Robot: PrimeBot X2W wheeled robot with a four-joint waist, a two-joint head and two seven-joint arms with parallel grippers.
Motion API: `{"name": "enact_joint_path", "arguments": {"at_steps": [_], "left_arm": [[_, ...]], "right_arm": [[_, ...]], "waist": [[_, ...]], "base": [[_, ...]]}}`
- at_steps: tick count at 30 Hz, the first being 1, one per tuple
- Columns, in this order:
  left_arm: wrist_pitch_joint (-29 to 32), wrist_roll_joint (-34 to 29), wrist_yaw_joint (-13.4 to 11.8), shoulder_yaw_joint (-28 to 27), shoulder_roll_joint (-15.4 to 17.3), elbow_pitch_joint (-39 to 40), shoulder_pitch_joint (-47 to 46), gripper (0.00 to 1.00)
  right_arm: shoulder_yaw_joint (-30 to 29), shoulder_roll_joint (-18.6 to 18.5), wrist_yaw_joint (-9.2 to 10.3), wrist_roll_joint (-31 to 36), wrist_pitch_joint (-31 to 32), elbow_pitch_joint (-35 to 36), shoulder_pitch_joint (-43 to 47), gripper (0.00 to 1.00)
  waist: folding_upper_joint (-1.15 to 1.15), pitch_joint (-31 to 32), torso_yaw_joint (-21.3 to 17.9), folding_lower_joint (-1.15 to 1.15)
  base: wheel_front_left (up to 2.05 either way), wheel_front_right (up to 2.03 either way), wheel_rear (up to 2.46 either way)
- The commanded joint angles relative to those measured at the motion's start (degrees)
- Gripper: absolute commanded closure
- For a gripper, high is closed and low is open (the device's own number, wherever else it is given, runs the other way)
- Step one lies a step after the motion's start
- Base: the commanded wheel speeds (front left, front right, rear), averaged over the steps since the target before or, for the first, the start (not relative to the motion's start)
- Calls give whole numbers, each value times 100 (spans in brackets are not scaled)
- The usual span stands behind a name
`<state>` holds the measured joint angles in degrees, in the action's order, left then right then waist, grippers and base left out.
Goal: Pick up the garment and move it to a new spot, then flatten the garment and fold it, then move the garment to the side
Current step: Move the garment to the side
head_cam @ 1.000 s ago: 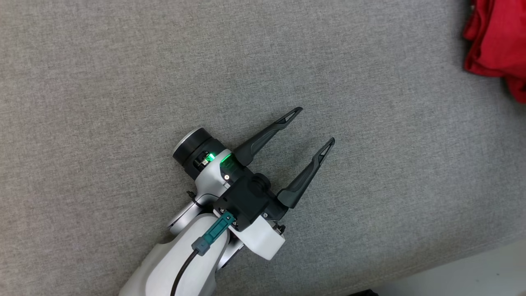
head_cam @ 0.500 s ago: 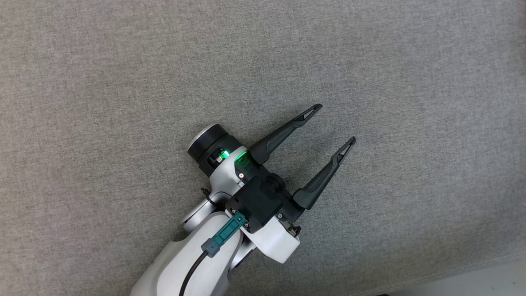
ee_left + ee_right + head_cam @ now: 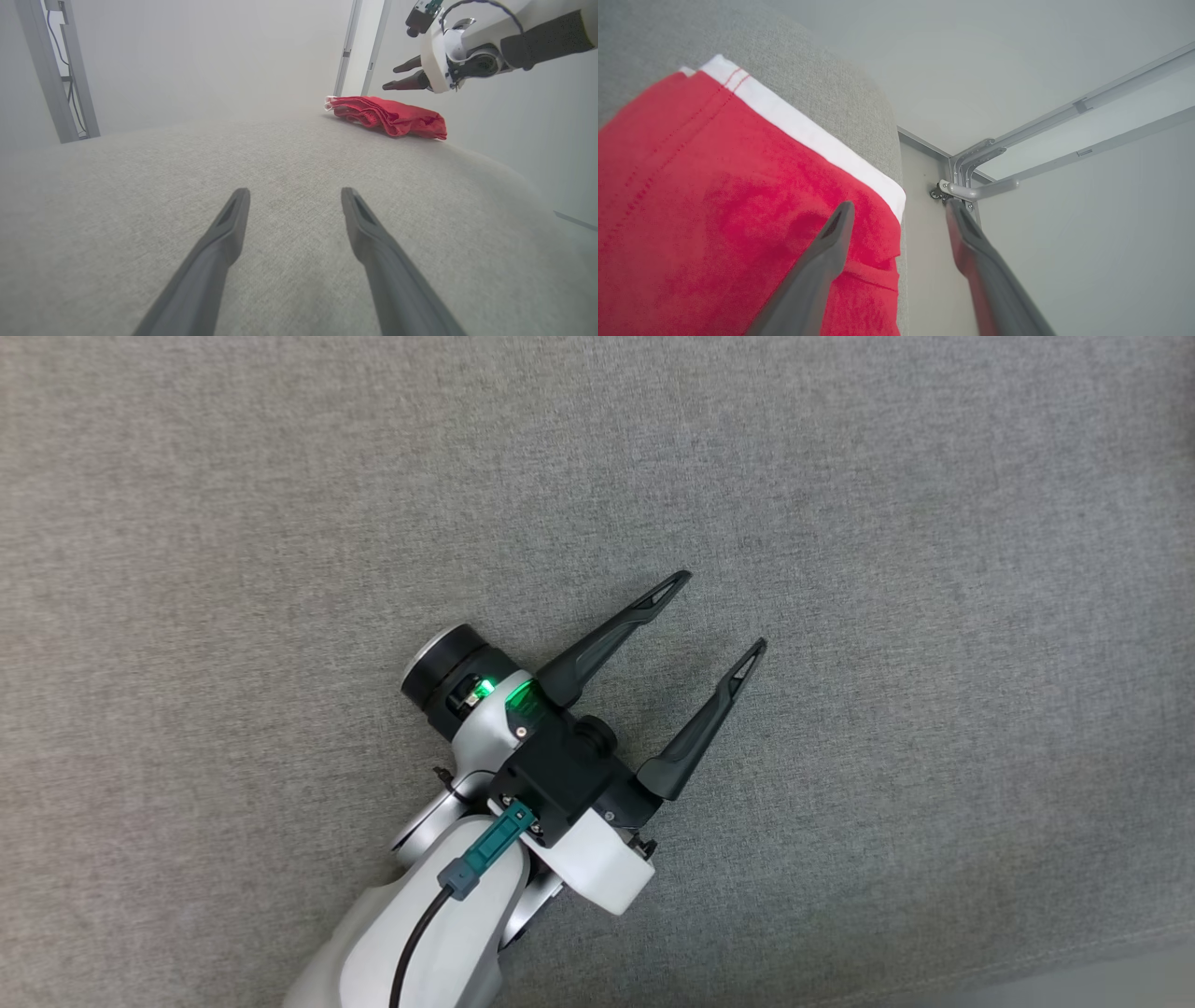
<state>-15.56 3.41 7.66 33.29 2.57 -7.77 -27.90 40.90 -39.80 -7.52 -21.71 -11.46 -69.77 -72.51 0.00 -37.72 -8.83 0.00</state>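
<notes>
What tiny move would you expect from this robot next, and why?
Probably drawing the right gripper back from the folded red garment with a white hem: its jaws stand open and empty, and the garment lies at the edge of the grey fabric surface, far from the open left gripper.

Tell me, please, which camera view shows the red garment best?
The left wrist view: the whole garment lies bunched at the grey surface's far edge, the right claw above it. The right wrist view gives a cropped close-up of red cloth and white band. The head view faces the left claw.
</notes>
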Motion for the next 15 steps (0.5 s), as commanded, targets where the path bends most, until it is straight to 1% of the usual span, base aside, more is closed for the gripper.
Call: {"name": "enact_joint_path", "arguments": {"at_steps": [1, 4, 7, 9, 12, 13, 15], "left_arm": [[63, 40, -30, -92, 162, -158, 165, 0], [45, 90, -22, -110, 105, -100, 222, 0], [44, 147, -43, -188, 61, -42, 306, 0], [44, 171, -66, -281, 57, -25, 402, 0], [44, 200, -96, -446, 49, 4, 544, 0], [44, 200, -96, -446, 49, 4, 544, 0], [44, 229, -125, -588, 53, 36, 653, 0]], "right_arm": [[-100, 61, 4, 17, -112, -63, -124, 0], [-226, 223, 3, -20, -233, -10, -191, 0], [-362, 423, 3, -104, -325, 202, -128, 0], [-464, 463, 3, -67, -349, 356, -65, 0], [-740, 674, 2, -136, -373, 822, 131, 0], [-740, 674, 2, -136, -373, 822, 131, 0], [-1026, 730, 2, -182, -369, 1206, 380, 0]], "waist": [[0, 199, 78, 0], [0, 436, 139, 0], [0, 713, 192, 0], [0, 897, 226, 0], [0, 1202, 295, 0], [0, 1202, 295, 0], [0, 1387, 343, 0]], "base": [[0, 0, 0], [0, 0, 0], [0, 0, 0], [0, 0, 0], [0, 0, 0], [0, 0, 0], [0, 0, 0]]}}
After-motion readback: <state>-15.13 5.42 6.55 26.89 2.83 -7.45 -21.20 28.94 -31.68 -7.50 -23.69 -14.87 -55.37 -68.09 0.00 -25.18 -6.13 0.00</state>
